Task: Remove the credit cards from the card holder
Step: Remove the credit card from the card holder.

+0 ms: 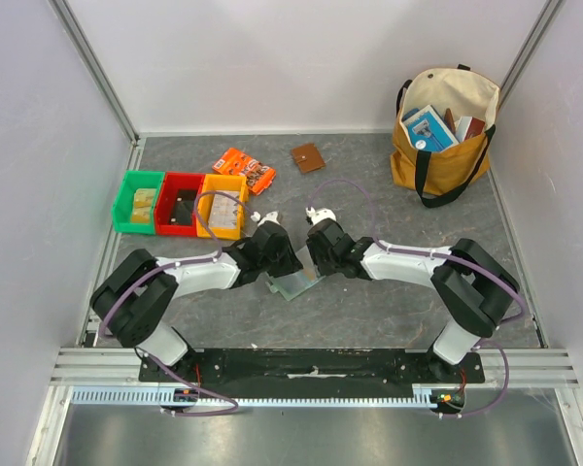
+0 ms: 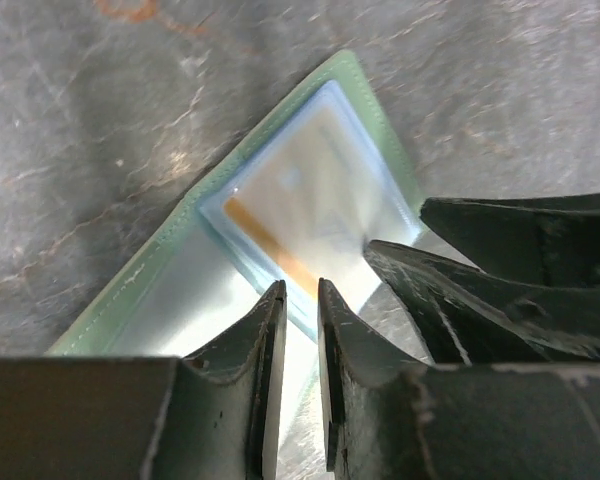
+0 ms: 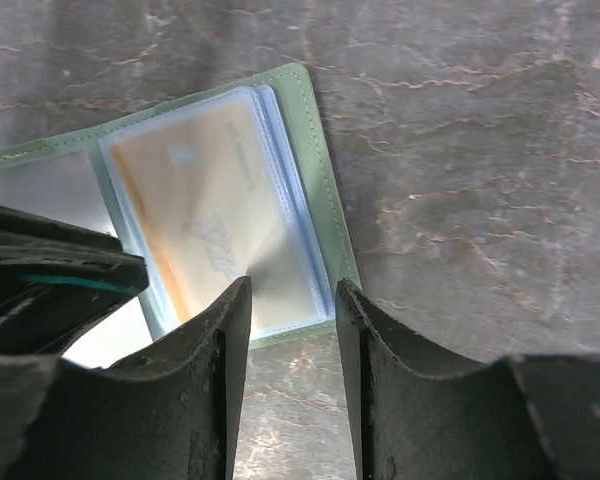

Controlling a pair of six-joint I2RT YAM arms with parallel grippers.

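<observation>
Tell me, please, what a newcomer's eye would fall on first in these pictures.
The black left gripper and right gripper meet nose to nose at the centre of the grey table, over an open, flat, pale green card holder. In its clear sleeve lies a pale credit card with a tan-orange stripe. Further off are a tan canvas tote bag in the far right corner and green, red and yellow plastic bins at the far left.

Grey mottled tabletop (image 1: 369,184), plain white walls (image 1: 301,58), aluminium corner posts (image 1: 92,63)
</observation>
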